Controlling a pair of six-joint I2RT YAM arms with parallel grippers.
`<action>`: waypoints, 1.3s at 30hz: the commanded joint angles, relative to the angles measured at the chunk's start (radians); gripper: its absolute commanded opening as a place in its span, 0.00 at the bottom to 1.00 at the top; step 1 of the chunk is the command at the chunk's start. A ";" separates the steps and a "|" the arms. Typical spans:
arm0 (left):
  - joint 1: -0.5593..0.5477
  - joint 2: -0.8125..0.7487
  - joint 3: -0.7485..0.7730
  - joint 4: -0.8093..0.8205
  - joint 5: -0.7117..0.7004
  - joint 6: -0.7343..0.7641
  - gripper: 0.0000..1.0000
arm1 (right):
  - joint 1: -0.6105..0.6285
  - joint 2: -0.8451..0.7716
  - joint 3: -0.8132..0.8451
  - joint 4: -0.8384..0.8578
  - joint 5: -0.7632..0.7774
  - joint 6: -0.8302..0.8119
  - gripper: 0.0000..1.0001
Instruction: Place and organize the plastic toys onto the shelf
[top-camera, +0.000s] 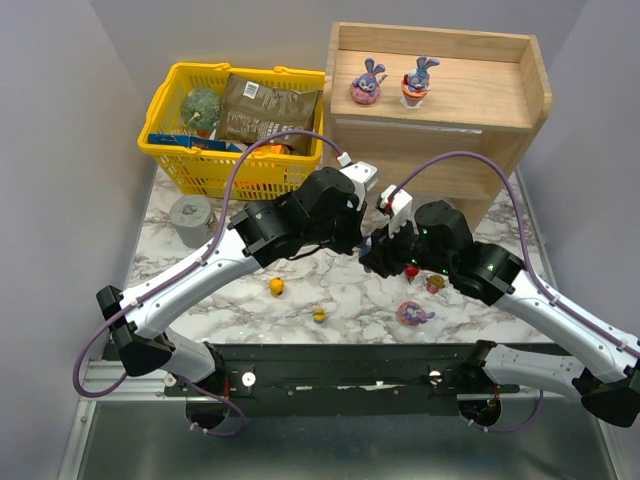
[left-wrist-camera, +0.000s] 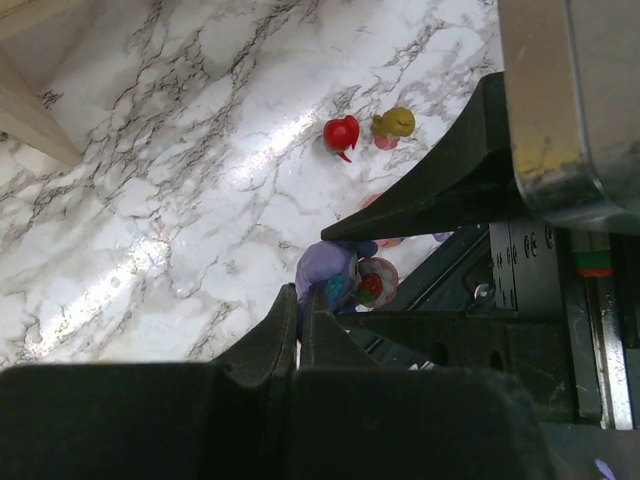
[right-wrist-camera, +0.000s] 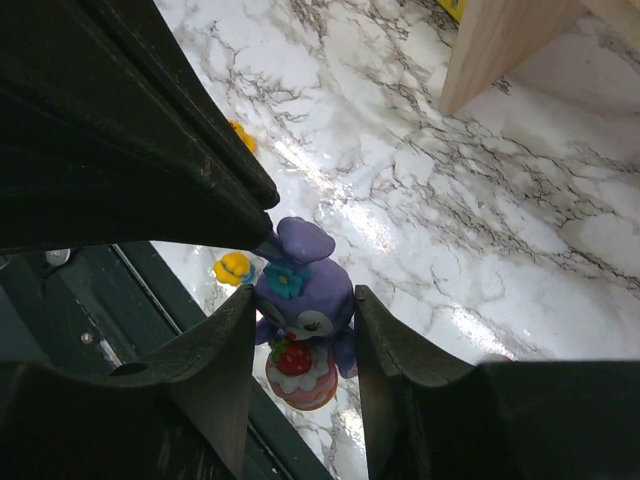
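I've got two bunnies (top-camera: 368, 82) on the shelf (top-camera: 500, 95), a third bunny (right-wrist-camera: 303, 300) clamped in my right gripper (right-wrist-camera: 305, 310), my left gripper (left-wrist-camera: 300, 310) closed on its ear, and a fourth bunny (top-camera: 413, 314) plus small toys (top-camera: 277, 287) left on the bench (top-camera: 330, 285).

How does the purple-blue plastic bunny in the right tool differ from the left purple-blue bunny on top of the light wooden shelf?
The held purple-blue plastic bunny is clamped by the right tool; the shelf bunny stands free. The held bunny is over the marble table; the shelf bunny is on the light wooden shelf. Both have long ears and pink bases.
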 joint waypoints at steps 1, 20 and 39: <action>0.008 -0.045 0.013 0.026 0.046 -0.014 0.00 | 0.004 0.015 0.039 0.029 -0.018 0.005 0.15; 0.049 -0.336 -0.208 0.245 -0.398 0.004 0.99 | 0.004 0.024 0.258 -0.036 0.400 0.015 0.01; 0.067 -0.415 -0.418 0.313 -0.432 -0.040 0.99 | -0.227 0.198 0.755 0.086 0.576 -0.120 0.01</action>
